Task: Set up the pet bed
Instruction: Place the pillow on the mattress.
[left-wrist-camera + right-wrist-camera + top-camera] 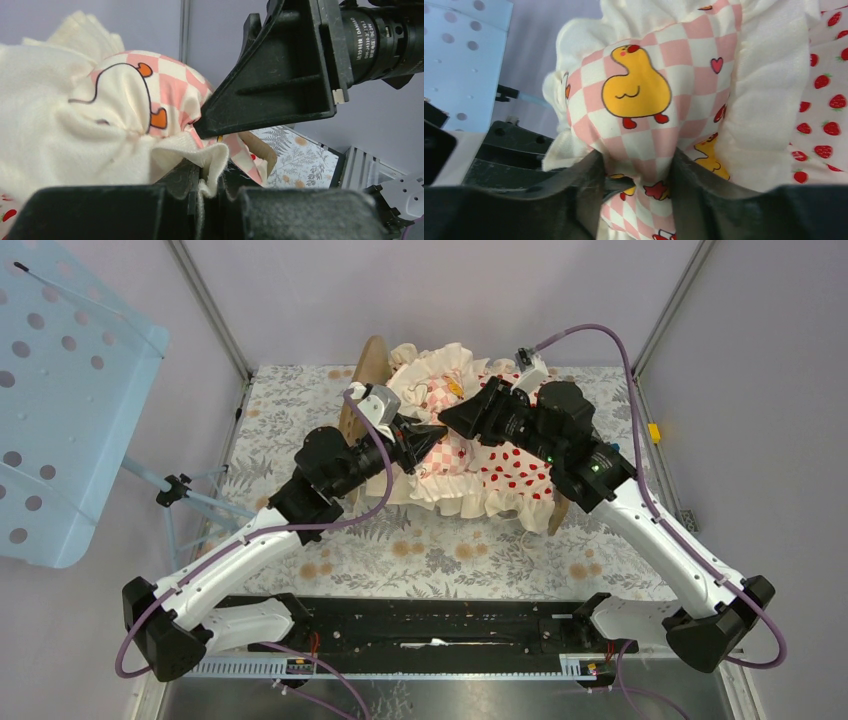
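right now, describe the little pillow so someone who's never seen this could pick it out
On the floral-cloth table sits a wooden pet bed draped with a cream strawberry-print blanket. Near its headboard end, the left end effector and right end effector pinch the pillow. It alone has pink-and-white checks with yellow ducks.

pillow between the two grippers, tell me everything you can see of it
The pillow is small, soft cloth: pink and white checks printed with yellow ducks and red hearts, with a wide cream ruffle around it. It is bunched up and looks lifted rather than lying flat. The left gripper is shut on a fold of the ruffle. The right gripper pinches the checked cloth from the other side. The red-dotted cream blanket lies right beside it.
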### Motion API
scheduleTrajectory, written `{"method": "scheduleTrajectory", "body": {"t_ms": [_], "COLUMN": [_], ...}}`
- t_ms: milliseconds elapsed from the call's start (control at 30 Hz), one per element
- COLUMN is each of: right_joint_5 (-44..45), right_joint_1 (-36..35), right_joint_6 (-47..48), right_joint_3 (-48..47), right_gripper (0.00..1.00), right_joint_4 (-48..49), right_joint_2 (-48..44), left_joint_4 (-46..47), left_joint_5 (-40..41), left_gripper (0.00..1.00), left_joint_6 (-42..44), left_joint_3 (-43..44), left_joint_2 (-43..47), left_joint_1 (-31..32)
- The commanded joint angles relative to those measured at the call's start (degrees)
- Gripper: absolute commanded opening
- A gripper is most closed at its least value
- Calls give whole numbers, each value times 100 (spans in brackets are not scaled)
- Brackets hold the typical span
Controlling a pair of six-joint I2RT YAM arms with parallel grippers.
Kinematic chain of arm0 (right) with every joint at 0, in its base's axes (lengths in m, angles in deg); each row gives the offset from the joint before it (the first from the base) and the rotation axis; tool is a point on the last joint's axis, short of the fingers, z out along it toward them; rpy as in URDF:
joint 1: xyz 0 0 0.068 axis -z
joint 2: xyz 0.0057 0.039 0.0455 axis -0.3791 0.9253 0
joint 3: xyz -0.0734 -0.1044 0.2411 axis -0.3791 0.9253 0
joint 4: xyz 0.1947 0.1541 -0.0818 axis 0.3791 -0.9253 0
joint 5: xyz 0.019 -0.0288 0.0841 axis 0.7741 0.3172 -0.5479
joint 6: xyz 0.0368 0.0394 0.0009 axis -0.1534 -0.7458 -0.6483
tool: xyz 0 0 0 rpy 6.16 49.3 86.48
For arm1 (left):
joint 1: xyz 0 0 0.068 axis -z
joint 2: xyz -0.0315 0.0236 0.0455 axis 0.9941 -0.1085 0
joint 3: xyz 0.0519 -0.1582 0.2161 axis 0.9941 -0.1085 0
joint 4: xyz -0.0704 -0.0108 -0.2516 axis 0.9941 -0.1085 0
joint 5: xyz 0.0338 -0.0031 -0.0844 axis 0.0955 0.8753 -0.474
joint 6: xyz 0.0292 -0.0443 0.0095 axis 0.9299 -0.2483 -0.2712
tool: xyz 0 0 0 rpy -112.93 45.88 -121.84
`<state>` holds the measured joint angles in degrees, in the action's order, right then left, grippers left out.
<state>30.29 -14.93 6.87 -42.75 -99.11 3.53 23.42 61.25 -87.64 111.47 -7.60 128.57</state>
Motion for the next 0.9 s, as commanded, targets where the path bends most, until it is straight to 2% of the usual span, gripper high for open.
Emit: {"method": "scheduleTrajectory", "body": {"t_ms": [0,67,100,133,167,233,267,367,433,600,733,867], "right_joint_5": [146,56,45,58,110,377,548,1217,1523,1723,1963,2118], "right_joint_1": [-5,-5,-5,-1,-5,-5,-5,0,4,11,5,11], "right_joint_6": [-43,-77,-105,-120,-122,-110,-98,-87,-170,-1015,-1885,-1964], "right_joint_3": [217,295,333,375,408,443,446,347,261,-170,-443,-1237], "right_gripper": [40,18,7,0,0,0,0,0,0,0,0,0], "right_joint_4": [683,840,896,905,906,911,909,702,662,795,1080,1007], "right_joint_2": [56,56,52,43,26,-21,-43,-6,92,858,1564,2375], "left_joint_4": [690,656,606,495,345,-40,-214,-819,-1339,-2823,-3315,-3639], "left_joint_5": [-250,-221,-194,-138,-27,174,256,636,1171,2524,2960,3087], "left_gripper": [0,0,6,23,45,82,96,99,99,99,97,96], "left_joint_6": [40,50,46,30,2,-30,-36,-41,-84,-135,-201,-287], "left_joint_3": [66,22,24,61,118,257,318,467,600,1095,1166,1117], "left_joint_2": [170,226,251,267,281,326,389,682,913,1365,1778,2130], "left_joint_1": [63,58,61,56,62,58,56,56,56,56,55,53]}}
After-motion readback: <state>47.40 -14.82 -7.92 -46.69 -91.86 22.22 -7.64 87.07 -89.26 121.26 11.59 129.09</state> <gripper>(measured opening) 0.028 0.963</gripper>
